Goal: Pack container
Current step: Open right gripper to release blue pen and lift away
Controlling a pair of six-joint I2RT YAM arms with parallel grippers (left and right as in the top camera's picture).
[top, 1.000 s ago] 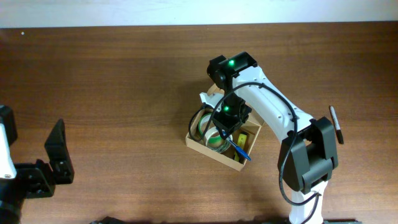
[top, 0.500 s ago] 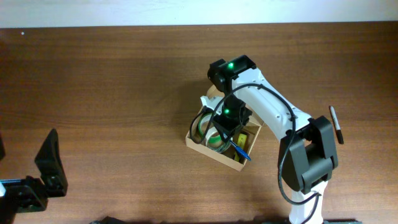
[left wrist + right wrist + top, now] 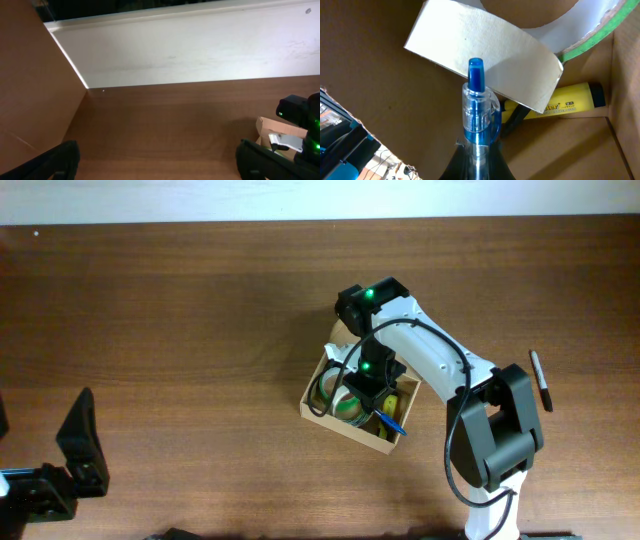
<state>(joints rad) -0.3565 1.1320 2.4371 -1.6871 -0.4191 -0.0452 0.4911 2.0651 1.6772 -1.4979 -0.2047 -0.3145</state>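
Observation:
The tan cardboard container (image 3: 315, 408) sits open at table centre, holding tape rolls (image 3: 333, 385) and a yellow marker (image 3: 397, 400). My right gripper (image 3: 372, 398) is down over the container, shut on a blue capped pen (image 3: 390, 423). In the right wrist view the pen (image 3: 476, 107) stands between the fingers above a white tape roll (image 3: 485, 55), a green-edged roll (image 3: 590, 40) and the yellow marker (image 3: 570, 102) inside the container (image 3: 380, 100). My left gripper (image 3: 75, 455) is open and empty at the front left; its fingers (image 3: 160, 162) frame bare table, with the container (image 3: 272, 132) far right.
A black pen (image 3: 541, 380) lies on the table at the right, beside the right arm's base (image 3: 495, 450). A white wall edge (image 3: 200, 45) runs along the table's far side.
The right gripper has shifted slightly toward the container's middle with the blue pen. The left arm drew back toward the front left a second ago and has since held still.

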